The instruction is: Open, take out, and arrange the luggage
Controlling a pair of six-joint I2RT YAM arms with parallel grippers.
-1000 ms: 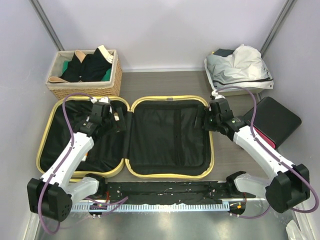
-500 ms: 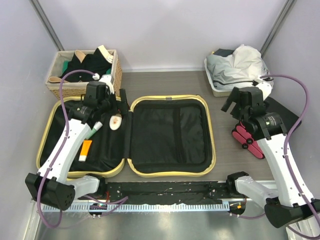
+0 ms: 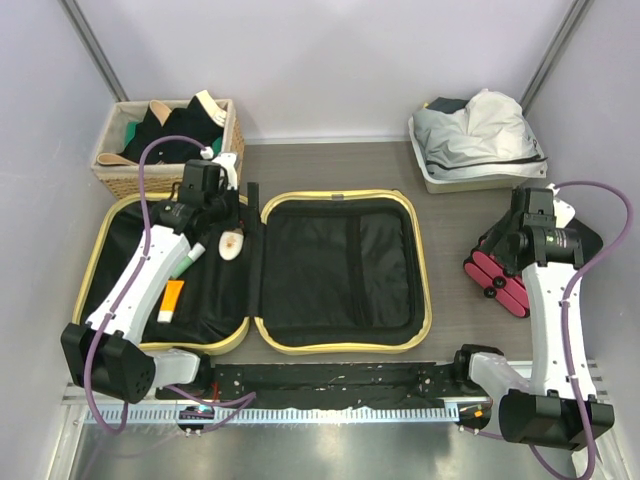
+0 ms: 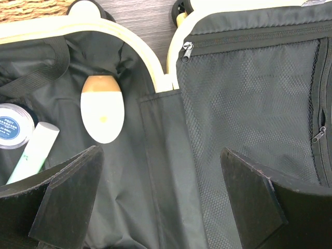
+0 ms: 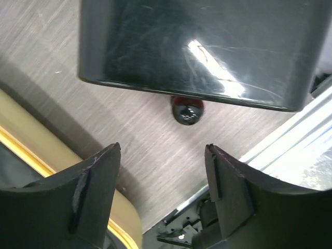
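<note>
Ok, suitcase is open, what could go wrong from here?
The left gripper hangs open over the suitcase's hinge fold, not the oval bottle; closing there may pinch lining. The green tube and round tin lie close by and could get knocked. The right gripper might bump the black box.

My left arm [image 3: 140, 290] and right arm [image 3: 553, 330] are each built of long, smooth white shells joined by blocky black joints, with a black base. A thin purple cable [image 3: 141, 185] loops loosely along each. My left gripper [image 4: 161, 202] and right gripper [image 5: 161, 192] each carry two broad, matte black fingers [image 4: 67, 202] with scuffed, pale-worn edges.
</note>
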